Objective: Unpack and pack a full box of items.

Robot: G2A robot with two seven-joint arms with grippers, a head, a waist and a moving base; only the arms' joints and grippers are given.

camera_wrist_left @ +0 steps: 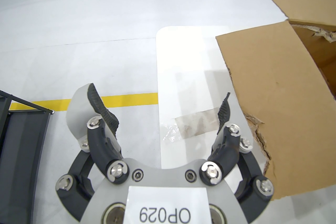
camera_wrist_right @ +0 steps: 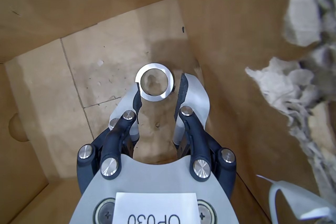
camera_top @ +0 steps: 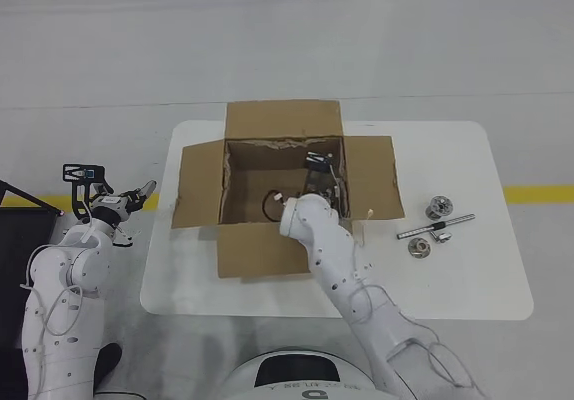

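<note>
Open cardboard box (camera_top: 285,120) with the right gripper (camera_wrist_right: 159,87) inside, at a metal ring (camera_wrist_right: 154,97).
The ring is plain, shiny and silver. It sits low in the box beside a wall, between the right jaws; whether they clamp it cannot be told. The left gripper (camera_wrist_left: 158,91) hangs wide open and holds nothing, at the edge of the white table (camera_top: 467,285).

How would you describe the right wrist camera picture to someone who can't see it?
A robot gripper, open, points down into a cardboard box with a shiny metal ring between its fingertips. Frayed pale material shows along one wall.
</note>
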